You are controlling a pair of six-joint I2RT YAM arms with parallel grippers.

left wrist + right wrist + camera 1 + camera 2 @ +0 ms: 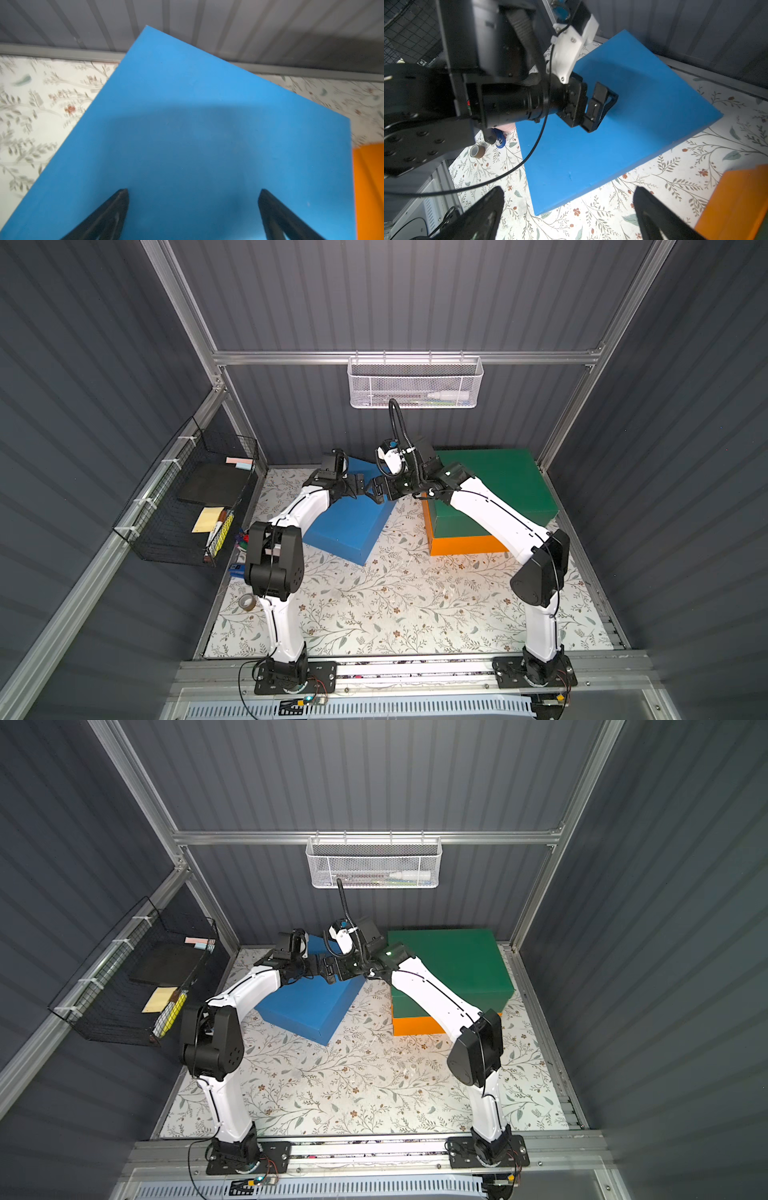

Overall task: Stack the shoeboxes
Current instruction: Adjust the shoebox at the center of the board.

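Observation:
The blue shoebox [353,522] [307,1006] lies skewed on the table at the back left. The green shoebox [498,481] [453,961] sits on the orange shoebox [465,545] [415,1025] at the back right. My left gripper [360,485] [193,199] hovers open just above the blue lid [197,124], holding nothing. My right gripper [376,489] [569,197] faces it, open and empty, above the table beside a corner of the blue box [623,124]. The fingertips of the two grippers nearly meet in both top views. An edge of the orange box [737,203] [369,187] shows in both wrist views.
A white mesh basket [415,381] hangs on the back wall and a black wire basket [195,497] on the left wall. A tape roll [248,601] and small clutter [241,539] lie at the table's left edge. The floral table cover [395,605] spreads in front.

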